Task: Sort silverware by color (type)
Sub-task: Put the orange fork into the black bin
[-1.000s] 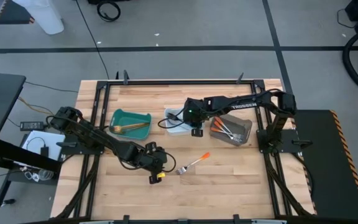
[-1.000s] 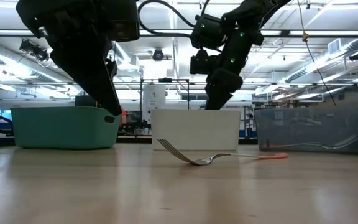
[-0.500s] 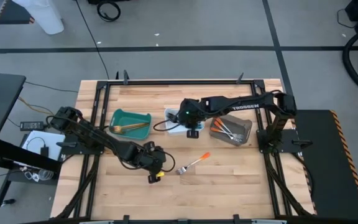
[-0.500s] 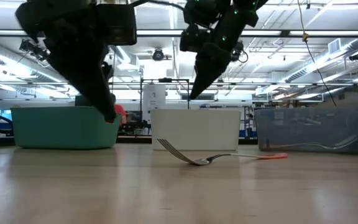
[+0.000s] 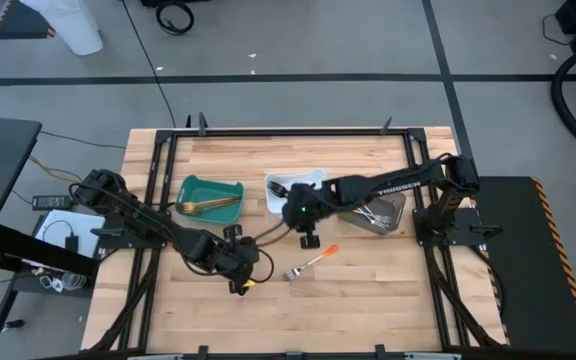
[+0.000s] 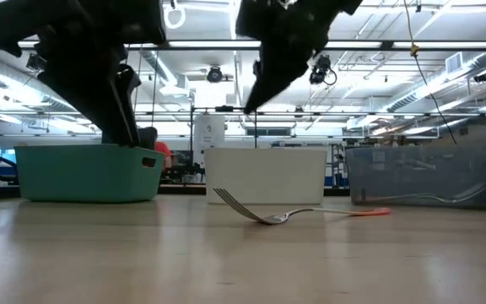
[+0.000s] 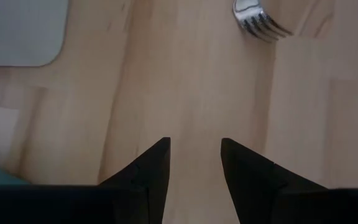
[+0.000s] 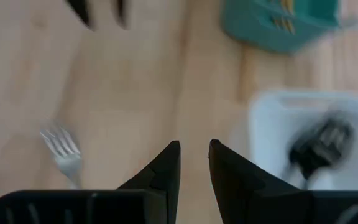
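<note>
One piece of silverware lies loose on the wooden table: a silver fork with an orange handle, flat on the boards, tines toward the left arm and handle toward the right arm. The teal plastic bin holds gold cutlery, the white bin holds dark pieces, and the grey translucent bin holds orange-handled and silver pieces.

The right gripper hangs above the table just beside the fork's handle end, between the fork and the white bin. Its wrist view shows its fingertips set a narrow gap apart with nothing between them. The left gripper waits near the fork's tines, its fingers spread and empty.

We judge the step in hand to be the pick-up of this fork by the right gripper, for delivery to the grey bin. To do it well:

1. We widen the gap before descent; the present gap leaves little margin.
2. We turn the wrist so that the fingers straddle the handle crosswise.
3. We grasp the orange handle, not the curved neck, since a flat, slim piece is likely to pivot.
4. We keep the left arm clear of the approach.
</note>
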